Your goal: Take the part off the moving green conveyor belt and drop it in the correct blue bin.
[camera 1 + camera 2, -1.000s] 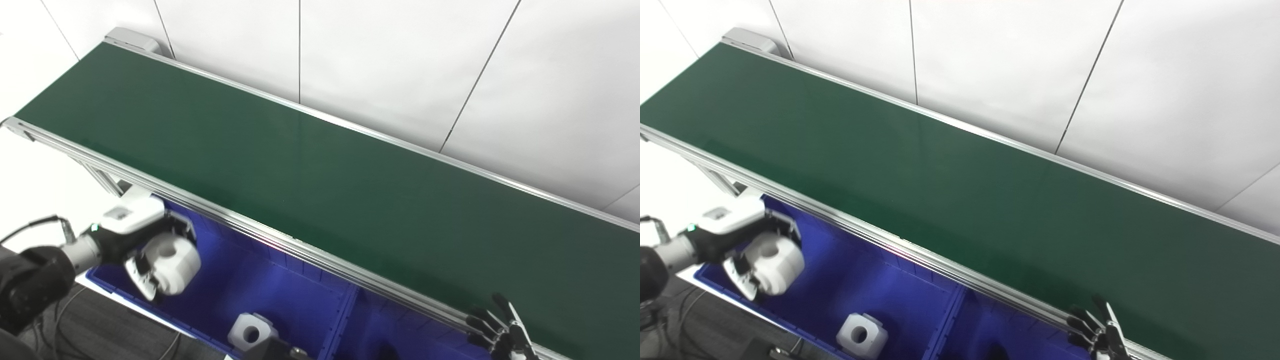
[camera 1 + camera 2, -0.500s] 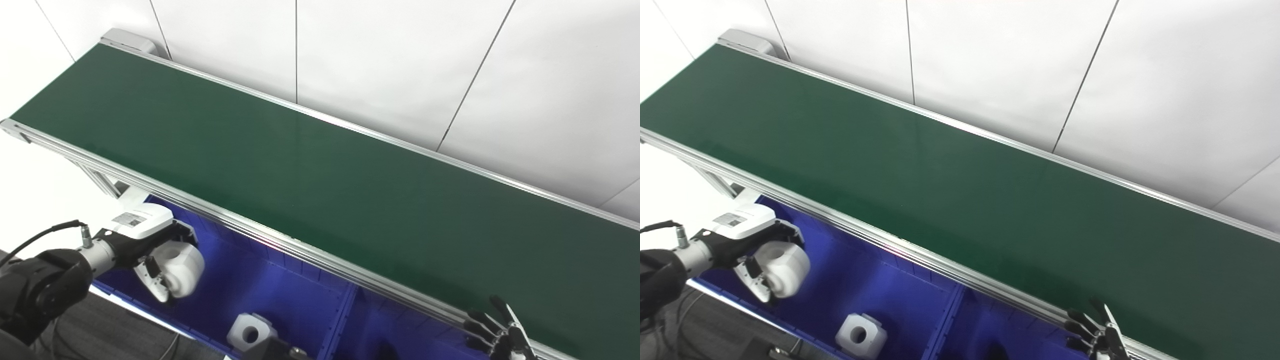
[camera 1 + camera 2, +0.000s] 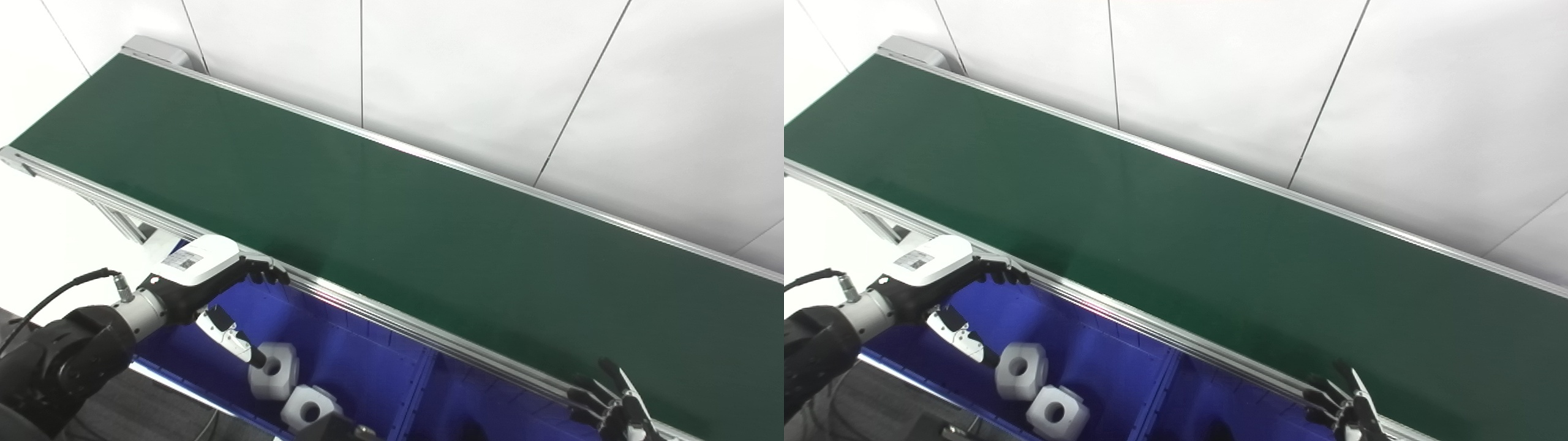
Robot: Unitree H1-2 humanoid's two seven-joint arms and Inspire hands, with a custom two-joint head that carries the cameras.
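The green conveyor belt [image 3: 380, 202] runs from upper left to lower right with no part on it. My left hand [image 3: 208, 282] is open above the left blue bin [image 3: 343, 361], fingers spread, holding nothing. A white part with a round hole [image 3: 274, 370] lies in that bin just below the thumb, next to a second white part [image 3: 304, 409]. My right hand [image 3: 612, 410] is open at the bottom right, by the belt's near rail, empty.
A second blue bin [image 3: 484, 404] sits to the right of a divider [image 3: 416, 392]. The belt's aluminium near rail [image 3: 392, 315] runs above both bins. A white panelled wall [image 3: 490, 79] stands behind the belt.
My left hand has opened and let go of the white part, which dropped into the left bin beside the other white part. The hand rose toward the rail. The right hand stayed still.
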